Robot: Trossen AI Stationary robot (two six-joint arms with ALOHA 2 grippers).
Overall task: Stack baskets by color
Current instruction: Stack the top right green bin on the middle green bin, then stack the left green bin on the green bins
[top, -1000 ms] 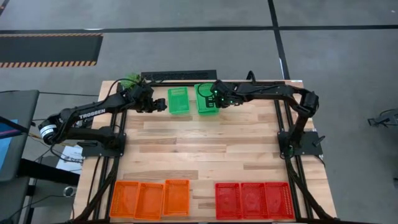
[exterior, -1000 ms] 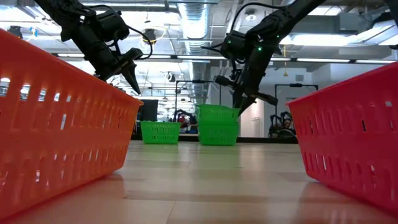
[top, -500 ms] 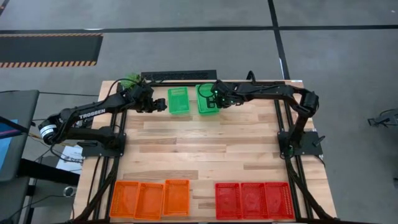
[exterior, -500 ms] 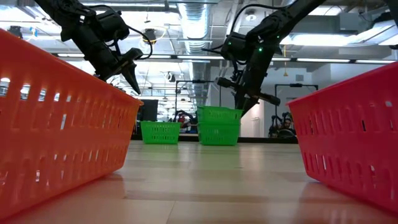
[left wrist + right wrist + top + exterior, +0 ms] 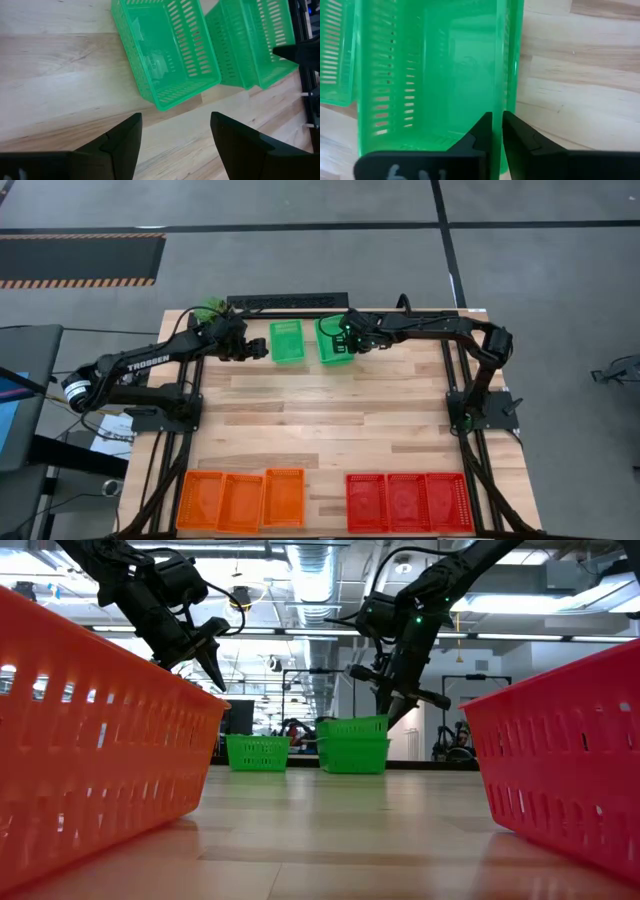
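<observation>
A: R gripper (image 5: 344,341), what's it doing?

B: Over the green stack (image 5: 331,340) at the far edge of the table (image 5: 330,415), two baskets nested. In the right wrist view its fingers (image 5: 482,131) straddle the stack's side wall w/ only a thin slit between them. Nearly pressed together, wall in the slit. Can't tell if they pinch it or have let go.

A: And from table height?

B: Gripper (image 5: 388,690) sits just above the stack (image 5: 352,744), at its right side. Top basket sits a bit proud of the lower one.

A: L gripper?

B: L gripper (image 5: 253,350) hangs just beside the single green basket (image 5: 287,341), on its left. Fingers (image 5: 121,145) spread wide, holding nothing, touching nothing. Wrist view shows the single basket (image 5: 165,52) ahead of them and the stack (image 5: 255,42) beyond, close to it.

A: Rest of the baskets?

B: Near edge. Three orange (image 5: 240,500) side by side on the left, touching. Three red (image 5: 408,501) side by side on the right, also touching. Both rows unstacked, w/ a gap of bare wood between rows.
</observation>
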